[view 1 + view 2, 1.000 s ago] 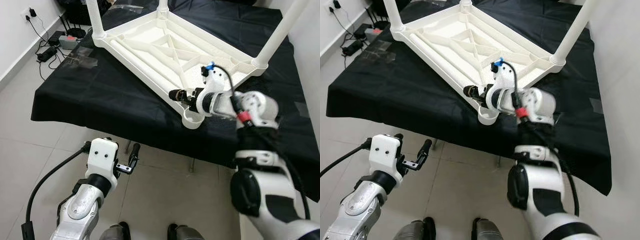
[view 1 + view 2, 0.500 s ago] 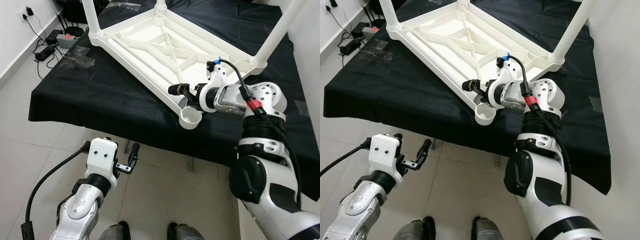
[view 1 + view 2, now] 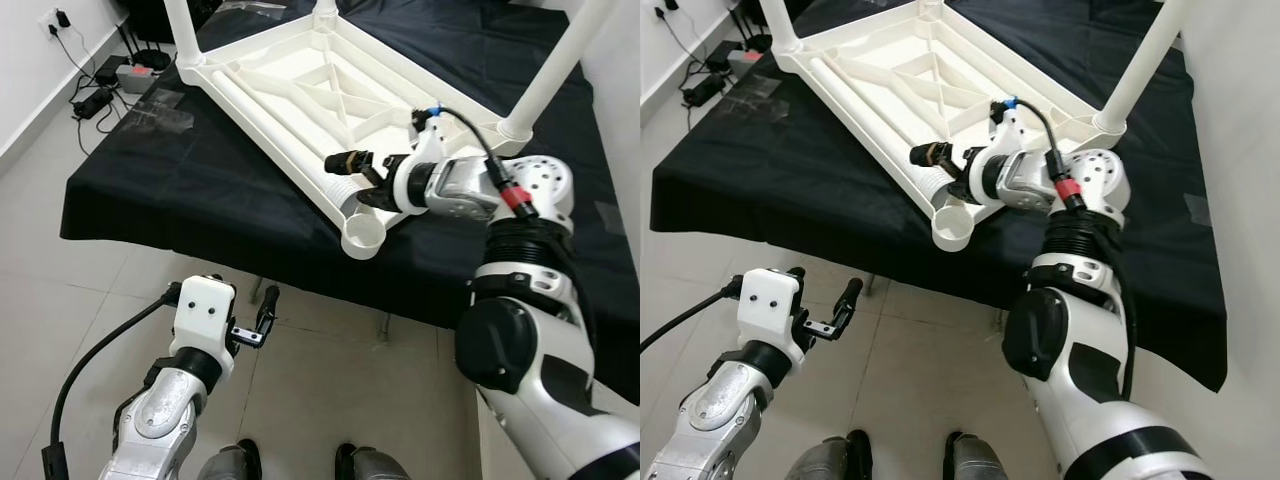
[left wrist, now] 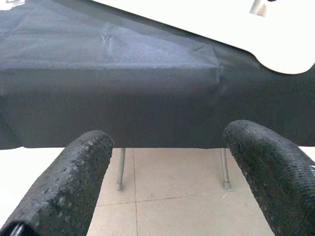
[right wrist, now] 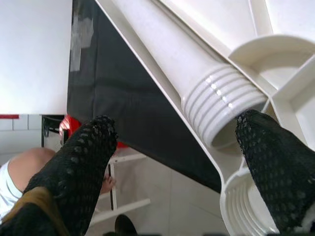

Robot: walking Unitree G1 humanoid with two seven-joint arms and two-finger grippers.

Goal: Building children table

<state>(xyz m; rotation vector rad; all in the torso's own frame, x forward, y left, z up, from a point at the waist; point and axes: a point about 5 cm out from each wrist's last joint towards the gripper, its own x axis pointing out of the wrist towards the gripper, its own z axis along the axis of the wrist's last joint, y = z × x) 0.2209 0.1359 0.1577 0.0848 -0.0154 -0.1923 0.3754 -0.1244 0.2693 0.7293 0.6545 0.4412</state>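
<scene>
The white plastic children's table [image 3: 300, 90] lies upside down on a black-clothed table [image 3: 180, 190]. Three white legs stand up from its corners, one at the right [image 3: 555, 70]. The near corner socket [image 3: 363, 232] holds no leg. A loose leg [image 5: 172, 54] lies along the near rail, its threaded end [image 5: 221, 108] just short of that socket. My right gripper [image 3: 358, 178] is open at that threaded end, one finger on each side, not closed on it. My left gripper [image 3: 250, 318] hangs open in front of the table's front edge, over the floor, holding nothing.
A power strip with cables [image 3: 100, 90] lies on the floor at the far left. Clear plastic wrap [image 3: 155, 110] rests on the cloth's left part. A white wall [image 3: 620, 100] runs close along the right. Metal table legs [image 4: 120, 169] stand under the cloth.
My right gripper has risen a little and turned, still at the loose leg's threaded end. The left arm has not moved.
</scene>
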